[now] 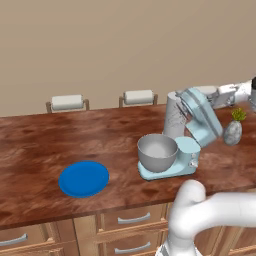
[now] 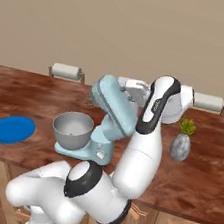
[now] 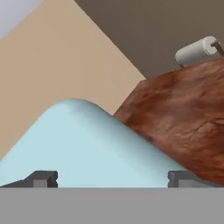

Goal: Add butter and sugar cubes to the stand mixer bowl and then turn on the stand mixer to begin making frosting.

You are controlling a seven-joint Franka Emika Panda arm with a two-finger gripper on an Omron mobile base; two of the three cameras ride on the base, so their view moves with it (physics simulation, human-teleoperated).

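Light-blue stand mixer [image 1: 186, 145] with tilting head: stands on the reddish-brown wooden counter [image 1: 45, 145], head tipped up and back. Round grey shiny metal bowl [image 1: 157, 152]: seated on the mixer's flat base, mouth open upward. Flat round blue plate [image 1: 83, 178]: on the counter, well apart to the bowl's left. Small grey speckled vase with a green sprig [image 2: 180, 144]: on the counter to the mixer's right. Claw [image 3: 113, 178]: spread wide, dark tips either side of the mixer's pale-blue head, pinching nothing. Stool backs [image 1: 67, 102]: beyond the counter's far edge.
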